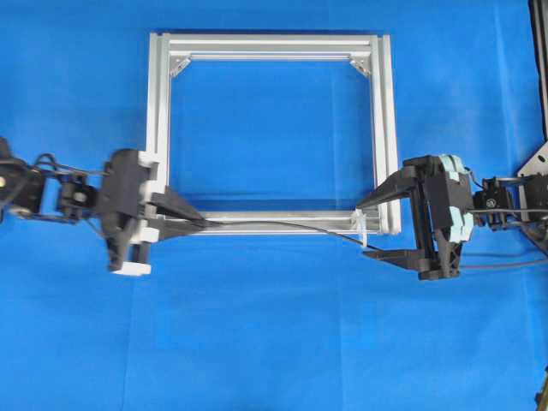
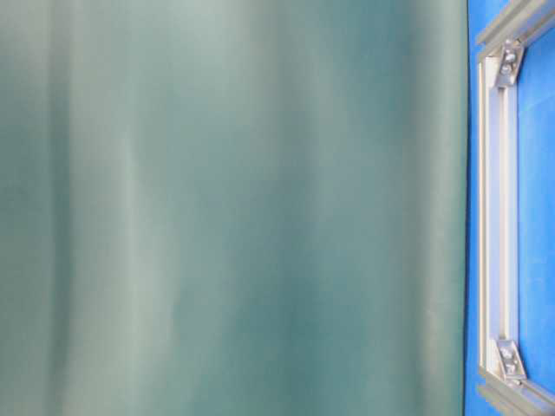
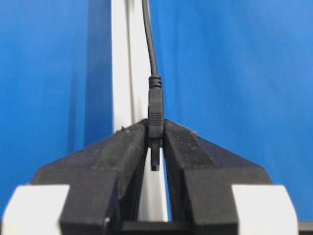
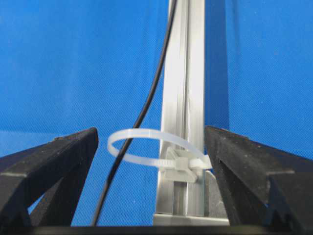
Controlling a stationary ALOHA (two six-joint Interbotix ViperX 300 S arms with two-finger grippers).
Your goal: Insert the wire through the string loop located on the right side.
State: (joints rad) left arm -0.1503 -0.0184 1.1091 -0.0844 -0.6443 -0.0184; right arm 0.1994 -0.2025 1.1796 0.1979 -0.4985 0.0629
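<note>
The thin black wire (image 1: 282, 225) runs along the near bar of the silver aluminium frame (image 1: 160, 128). Its small plug tip (image 3: 155, 110) is pinched between the fingers of my left gripper (image 1: 197, 220), which is shut on it. At the frame's near right corner the white string loop (image 4: 146, 143) sticks out sideways, and the wire (image 4: 146, 105) passes through it. My right gripper (image 1: 361, 228) is open, one finger (image 4: 54, 166) on each side of the loop and touching nothing. Past the loop the wire goes under that gripper and is hidden.
The frame (image 2: 499, 217) lies flat on a blue cloth with corner brackets (image 1: 361, 67) at its far corners. A blurred teal surface (image 2: 234, 208) fills most of the table-level view. Thicker black cables (image 1: 505, 264) trail from the right arm.
</note>
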